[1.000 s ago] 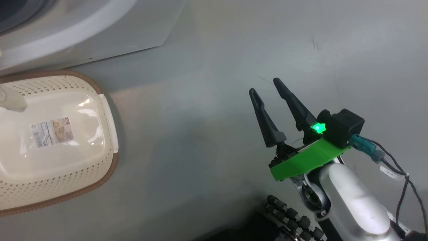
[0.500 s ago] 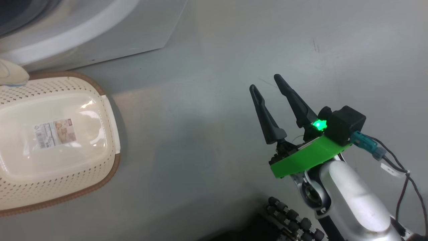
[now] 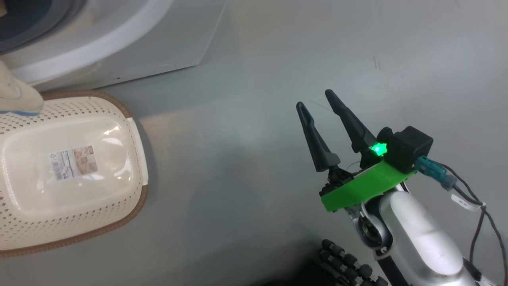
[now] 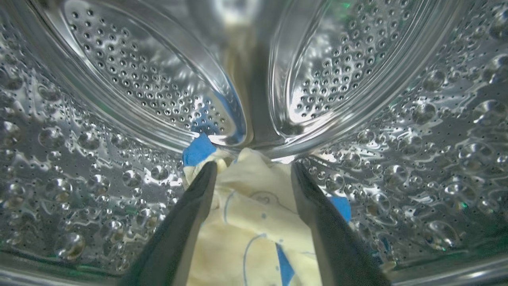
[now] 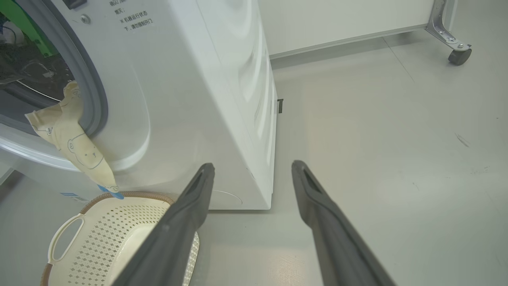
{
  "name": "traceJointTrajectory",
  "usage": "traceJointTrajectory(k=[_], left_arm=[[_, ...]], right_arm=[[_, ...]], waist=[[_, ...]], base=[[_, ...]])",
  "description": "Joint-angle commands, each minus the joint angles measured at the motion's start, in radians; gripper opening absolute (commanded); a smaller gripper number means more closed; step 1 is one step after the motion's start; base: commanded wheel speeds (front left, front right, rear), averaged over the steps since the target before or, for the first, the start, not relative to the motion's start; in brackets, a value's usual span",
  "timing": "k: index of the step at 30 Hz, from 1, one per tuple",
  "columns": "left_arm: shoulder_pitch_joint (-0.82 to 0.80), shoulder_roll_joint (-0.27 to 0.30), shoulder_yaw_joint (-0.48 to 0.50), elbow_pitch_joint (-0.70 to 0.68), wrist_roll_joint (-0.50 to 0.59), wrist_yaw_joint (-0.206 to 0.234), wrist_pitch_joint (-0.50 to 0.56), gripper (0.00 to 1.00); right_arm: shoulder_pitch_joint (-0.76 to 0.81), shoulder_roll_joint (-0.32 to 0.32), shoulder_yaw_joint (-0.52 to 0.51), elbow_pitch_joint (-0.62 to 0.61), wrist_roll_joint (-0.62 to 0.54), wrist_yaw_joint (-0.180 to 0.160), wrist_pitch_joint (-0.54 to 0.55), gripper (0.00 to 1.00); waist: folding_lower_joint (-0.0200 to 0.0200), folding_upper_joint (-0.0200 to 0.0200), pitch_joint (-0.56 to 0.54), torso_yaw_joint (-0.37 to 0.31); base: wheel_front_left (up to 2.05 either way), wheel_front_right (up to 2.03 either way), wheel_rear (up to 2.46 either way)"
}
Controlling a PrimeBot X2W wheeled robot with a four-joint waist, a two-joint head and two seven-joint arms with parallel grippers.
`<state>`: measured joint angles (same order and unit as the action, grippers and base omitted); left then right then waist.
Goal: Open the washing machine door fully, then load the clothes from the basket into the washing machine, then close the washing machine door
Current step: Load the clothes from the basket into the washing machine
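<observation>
Head view: I log my right pincer (image 3: 314,99) with its fingers spread. The basket (image 3: 99,216) sits well to its left, with a garment (image 3: 16,99) tip at the basket's far rim.

Left wrist view: my left pincer (image 4: 254,165) is spread inside the drum (image 4: 79,178). The clothes (image 4: 254,222) lie between and below its fingers.

Right wrist view: the right pincer is spread. The washing machine (image 5: 206,99) is ahead-left, and the garment hangs from its mouth above the basket.

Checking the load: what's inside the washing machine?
Cream-yellow clothes lie in the drum, by the open left gripper; one garment hangs out over the mouth. Anything beneath them is hidden.
</observation>
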<state>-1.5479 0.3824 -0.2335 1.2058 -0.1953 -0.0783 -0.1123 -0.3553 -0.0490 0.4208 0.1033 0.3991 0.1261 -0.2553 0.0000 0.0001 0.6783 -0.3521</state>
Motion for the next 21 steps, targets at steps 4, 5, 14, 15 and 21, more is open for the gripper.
traceJointTrajectory(k=[4,5,14,15,21], left_arm=[[-0.032,0.025,-0.001,0.004,-0.014,0.009,0.029,1.0],[-0.029,0.023,-0.001,0.009,-0.017,0.009,0.031,1.0],[0.009,-0.024,-0.008,0.025,-0.038,0.02,0.006,1.0],[0.013,-0.029,-0.008,0.025,-0.041,0.018,0.0,1.0],[0.038,-0.043,-0.016,0.028,-0.049,0.011,-0.028,1.0]], right_arm=[[0.02,-0.001,0.005,-0.023,0.003,0.005,-0.006,1.0],[0.02,-0.001,0.004,-0.022,0.002,0.005,-0.006,1.0],[0.015,-0.001,-0.005,-0.014,-0.011,0.005,-0.006,1.0],[0.014,-0.001,-0.006,-0.014,-0.012,0.005,-0.006,1.0],[0.011,-0.001,-0.009,-0.01,-0.017,0.005,-0.006,1.0]], waist=[[0.0,-0.0001,-0.007,0.01],[0.0,-0.0001,-0.009,0.013],[0.0,-0.0001,-0.035,0.045],[0.0,-0.0001,-0.039,0.049],[0.0,-0.0001,-0.055,0.064]], base=[[0.0,0.0,0.0],[0.0,0.0,0.0],[0.0,0.0,0.0],[0.0,0.0,0.0],[0.0,0.0,0.0]])
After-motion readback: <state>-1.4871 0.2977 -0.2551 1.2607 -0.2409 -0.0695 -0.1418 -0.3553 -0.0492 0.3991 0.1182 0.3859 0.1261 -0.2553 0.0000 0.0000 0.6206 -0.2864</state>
